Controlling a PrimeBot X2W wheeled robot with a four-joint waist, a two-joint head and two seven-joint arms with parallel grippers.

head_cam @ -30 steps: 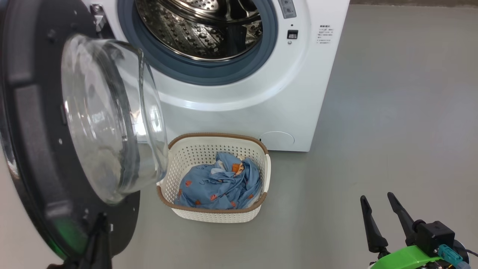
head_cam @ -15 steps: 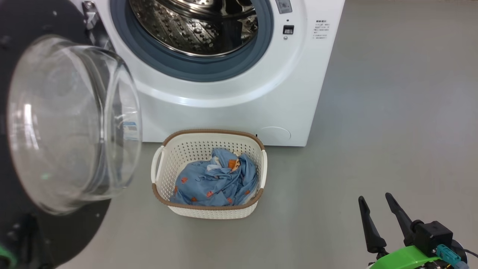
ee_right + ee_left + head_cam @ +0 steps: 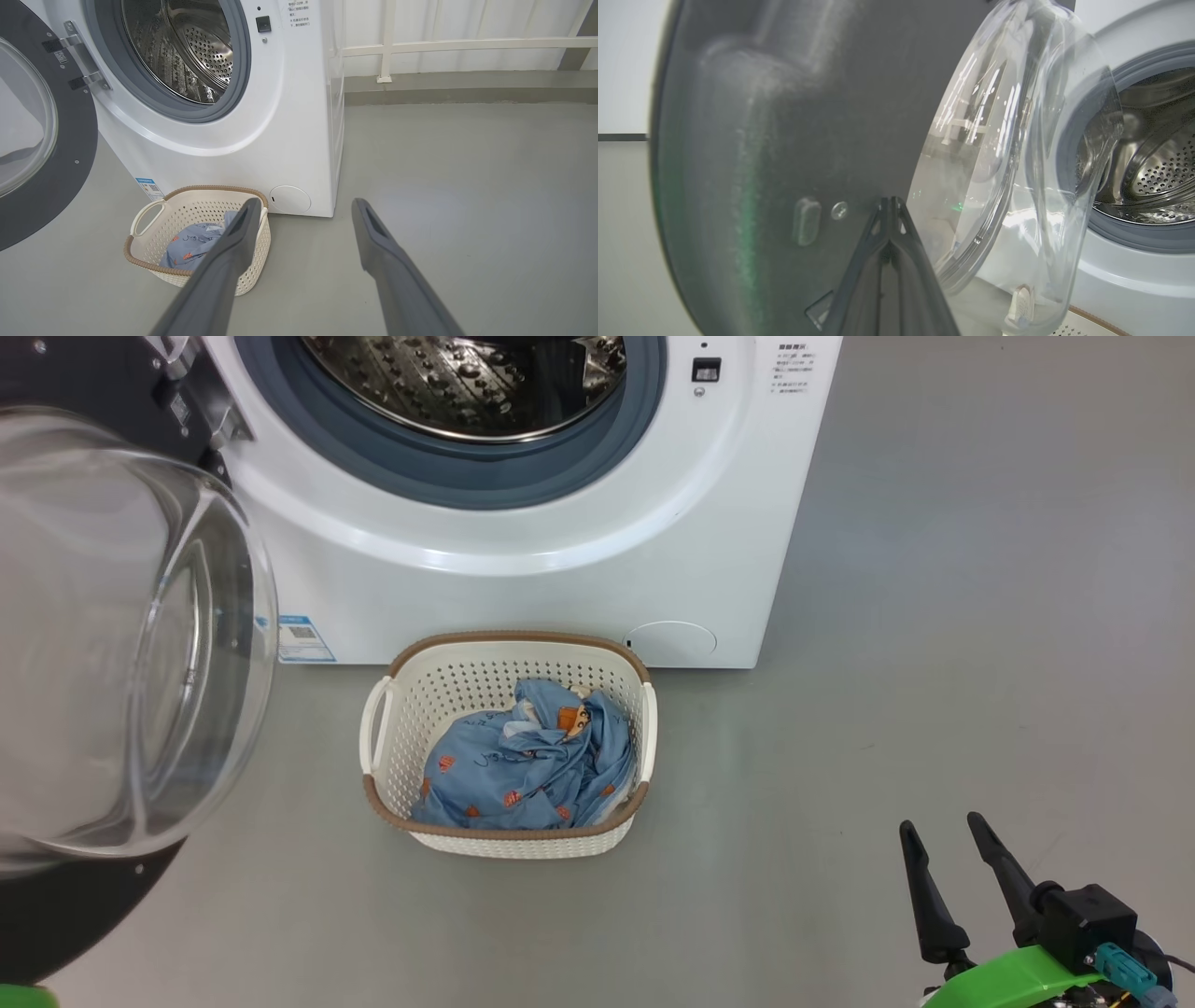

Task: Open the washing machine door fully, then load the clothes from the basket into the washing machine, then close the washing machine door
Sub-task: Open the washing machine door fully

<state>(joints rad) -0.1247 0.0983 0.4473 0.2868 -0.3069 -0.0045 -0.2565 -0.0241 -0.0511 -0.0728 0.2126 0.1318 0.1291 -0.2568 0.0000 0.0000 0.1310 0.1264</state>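
Observation:
The white washing machine [image 3: 579, 579] stands at the top of the head view, its steel drum [image 3: 467, 383] exposed. Its black washing machine door [image 3: 112, 635] hangs swung out at the left, glass bowl facing me. On the floor before the machine sits the cream basket [image 3: 448, 700], holding the light-blue clothes [image 3: 523, 765]. My left gripper [image 3: 891, 205] is shut, its joined tips against the door's dark inner face [image 3: 761, 140]. My right gripper [image 3: 940, 823] is open and empty at the lower right, well right of the basket [image 3: 187, 210].
Grey floor [image 3: 934, 616] stretches to the right of the machine. A blue sticker [image 3: 301, 639] and a round hatch [image 3: 670, 642] mark the machine's lower front. In the right wrist view a white railing [image 3: 467, 44] and pale wall run behind.
The door has swung further out to the left, uncovering the basket's left handle and the blue sticker. The head camera has shifted too. The right gripper holds still.

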